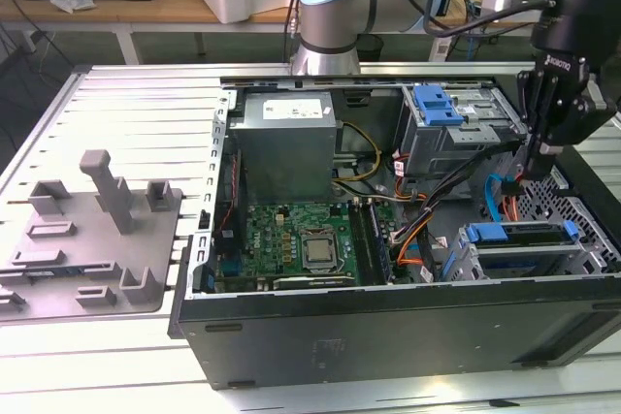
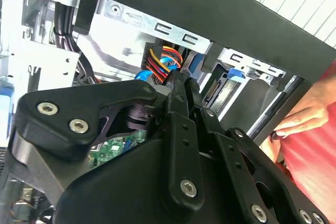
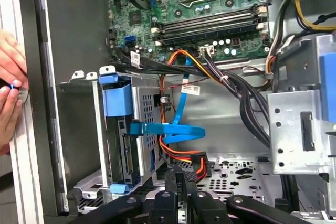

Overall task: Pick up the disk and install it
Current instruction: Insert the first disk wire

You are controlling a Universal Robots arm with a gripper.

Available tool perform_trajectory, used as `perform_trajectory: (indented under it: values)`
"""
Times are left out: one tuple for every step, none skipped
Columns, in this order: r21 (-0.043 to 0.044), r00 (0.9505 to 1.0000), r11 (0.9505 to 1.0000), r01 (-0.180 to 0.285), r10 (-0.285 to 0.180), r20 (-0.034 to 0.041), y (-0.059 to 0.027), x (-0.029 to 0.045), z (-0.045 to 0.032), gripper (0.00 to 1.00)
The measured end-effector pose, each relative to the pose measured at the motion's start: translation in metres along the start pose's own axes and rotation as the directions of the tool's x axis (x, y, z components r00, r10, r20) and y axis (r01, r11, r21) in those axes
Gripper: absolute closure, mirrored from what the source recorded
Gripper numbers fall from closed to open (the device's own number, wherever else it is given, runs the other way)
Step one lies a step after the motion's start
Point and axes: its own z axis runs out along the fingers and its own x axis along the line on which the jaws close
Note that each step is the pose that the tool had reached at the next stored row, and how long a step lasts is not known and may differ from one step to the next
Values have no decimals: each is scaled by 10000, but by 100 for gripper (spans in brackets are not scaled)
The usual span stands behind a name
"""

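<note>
While one arm [image 1: 335, 7] is positioned over the one open computer case [image 1: 388, 336] on the tabletop [image 1: 126, 104], the jaws are seen lowered into the case, closed on one black connector [image 3: 198, 159] fed by orange, red and black wires. One disk [image 1: 514, 234], framed by its blue carrier, is seated in a grey drive cage [image 1: 456, 264] at the case's near corner on the exterior view's right. One flat blue cable [image 3: 173, 129] is routed beside that cage. One blue bracket [image 1: 437, 104] is located on a second cage [image 1: 437, 147]. One grey fixture plate [image 1: 87, 239] is placed on the exterior view's left. One hand [image 2: 304, 116] is seen at the case's edge.
</note>
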Motion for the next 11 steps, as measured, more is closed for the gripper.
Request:
perform_trajectory:
  values:
    - [42,10000,9999,94,-94,5,12,13,3,83]
    - [83,9999,9998,163,-163,8,23,32,8,83]
    - [107,9998,9998,180,-180,17,27,50,14,83]
    - [125,9998,9998,179,-179,35,30,66,19,83]
    - [157,9998,9997,169,-171,100,36,94,28,83]
    - [178,9998,9997,160,-162,149,40,111,33,83]
    - [198,9997,9997,151,-155,190,45,124,38,83]
    - [243,9995,9996,133,-139,272,57,151,46,83]
    - [267,9994,9996,122,-130,317,64,165,50,83]
    - [288,9993,9995,112,-123,359,71,178,54,83]
    - [316,9991,9995,99,-112,412,79,196,59,83]
